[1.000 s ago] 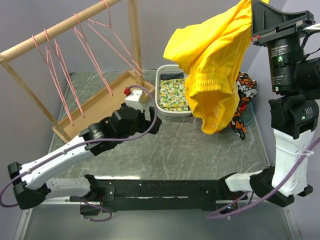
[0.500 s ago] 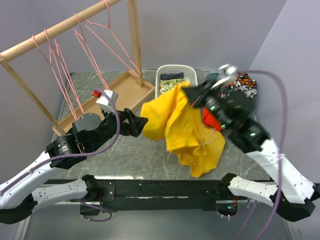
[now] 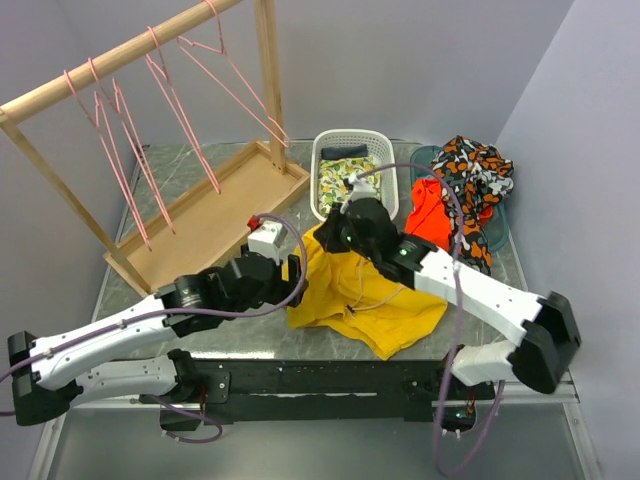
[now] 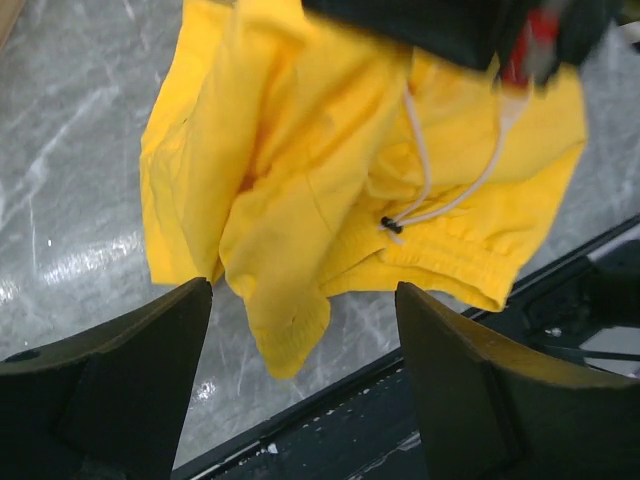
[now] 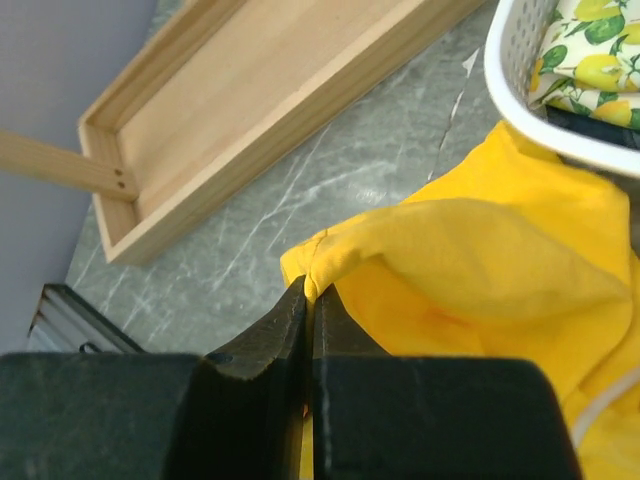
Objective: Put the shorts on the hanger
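Here, right end effector [image 5: 308, 290] pinches shorts [image 5: 480, 260]; left end effector [image 4: 300, 290] gapes.

No readable text, label, brand or number is found in any view; nothing legible is printed on the shorts [image 3: 340, 300] or the white basket [image 3: 350, 134].

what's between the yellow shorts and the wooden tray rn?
Only bare marble tabletop, clear in the right wrist view between shorts and tray. In the top view the left arm's wrist partly overhangs it.
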Available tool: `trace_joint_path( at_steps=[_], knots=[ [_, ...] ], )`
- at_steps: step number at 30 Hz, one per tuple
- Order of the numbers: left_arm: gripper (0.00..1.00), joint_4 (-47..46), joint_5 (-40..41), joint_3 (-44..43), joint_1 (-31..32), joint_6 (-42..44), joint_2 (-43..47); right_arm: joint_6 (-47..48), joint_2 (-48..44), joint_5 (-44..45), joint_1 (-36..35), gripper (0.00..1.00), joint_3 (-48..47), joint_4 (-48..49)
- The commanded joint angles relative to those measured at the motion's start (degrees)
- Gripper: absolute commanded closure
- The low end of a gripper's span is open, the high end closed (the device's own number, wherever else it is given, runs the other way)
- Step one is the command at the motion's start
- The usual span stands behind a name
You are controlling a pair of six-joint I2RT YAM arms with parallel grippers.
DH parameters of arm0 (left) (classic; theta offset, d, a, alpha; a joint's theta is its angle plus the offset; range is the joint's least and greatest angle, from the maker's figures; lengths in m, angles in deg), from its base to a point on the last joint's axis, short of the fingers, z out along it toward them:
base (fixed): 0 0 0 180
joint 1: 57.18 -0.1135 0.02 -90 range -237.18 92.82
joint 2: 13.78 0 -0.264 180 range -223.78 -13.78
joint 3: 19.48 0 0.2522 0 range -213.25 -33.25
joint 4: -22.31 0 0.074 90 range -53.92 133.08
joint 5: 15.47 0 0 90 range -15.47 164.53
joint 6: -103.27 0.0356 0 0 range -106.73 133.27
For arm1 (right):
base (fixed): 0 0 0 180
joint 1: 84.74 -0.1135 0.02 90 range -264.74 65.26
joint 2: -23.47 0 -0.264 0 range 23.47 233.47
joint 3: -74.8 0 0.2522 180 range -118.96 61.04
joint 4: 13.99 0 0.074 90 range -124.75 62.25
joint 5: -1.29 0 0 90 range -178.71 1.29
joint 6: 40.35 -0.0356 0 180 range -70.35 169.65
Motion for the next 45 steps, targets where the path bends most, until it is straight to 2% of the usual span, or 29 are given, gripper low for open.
trace_joint_path(
  at_steps=[1,3,7,14,19,21,22,23,24,25,28,30,34,38,41,45],
  knots=[
    [0.21,0.0,6.8,3.3,2.0,-4.4,-1.2,0.0,6.4,-3.2,5.0,0.94,-6.1,4.2],
    [0.20,-0.1,7.9,5.1,2.3,-6.7,-1.6,-0.1,9.4,-6.1,6.8,0.92,-8.0,4.4],
    [0.18,2.4,12.3,8.0,2.3,-12.4,-4.0,0.4,12.2,-5.9,7.1,0.88,-10.3,3.2],
    [0.17,-7.9,7.1,12.1,1.7,-12.3,-9.1,-0.3,13.7,-6.0,7.1,0.85,-11.1,2.9],
    [0.25,-10.3,4.7,11.8,1.6,-15.7,-14.7,-1.4,12.2,-2.9,7.1,0.81,-10.1,2.6],
    [0.38,-13.7,2.5,12.5,1.3,-16.7,-15.7,-1.8,11.0,-1.6,7.0,0.75,-8.7,2.6],
    [0.48,-14.5,2.2,12.8,1.1,-17.2,-15.8,-1.9,9.4,0.2,6.8,0.68,-8.2,2.0],
    [0.75,-15.0,2.1,13.0,0.2,-19.4,-15.9,-1.8,8.3,1.7,6.2,0.63,-6.8,1.7],
    [0.86,-16.1,0.5,13.7,-0.7,-20.4,-15.9,-1.6,7.0,3.1,5.7,0.57,-6.0,1.3],
    [0.98,-16.6,-0.9,14.1,-2.0,-21.4,-15.8,-1.4,4.0,6.1,5.4,0.47,-5.2,0.3],
    [0.99,-18.9,-7.5,15.7,-8.9,-25.2,-15.6,-1.7,-3.5,9.2,4.2,0.32,-1.0,-2.1],
    [0.99,-18.6,-9.2,14.6,-12.9,-26.9,-15.8,-2.5,-7.6,12.8,2.1,0.29,3.3,-4.2],
    [0.99,-13.6,-4.8,10.0,-14.7,-30.6,-18.2,-6.0,-17.4,20.1,-2.7,0.29,10.5,-10.4],
    [0.99,-9.9,-3.1,7.2,-16.4,-33.8,-19.9,-14.6,-23.5,24.5,-9.7,0.29,18.1,-17.5],
    [0.99,-11.4,-3.8,7.5,-17.6,-34.8,-19.7,-21.5,-25.4,27.6,-17.6,0.29,20.6,-22.7],
    [0.99,-11.7,-3.8,7.6,-18.5,-35.3,-19.9,-32.0,-21.9,32.1,-28.3,0.28,19.7,-34.6]
  ],
)
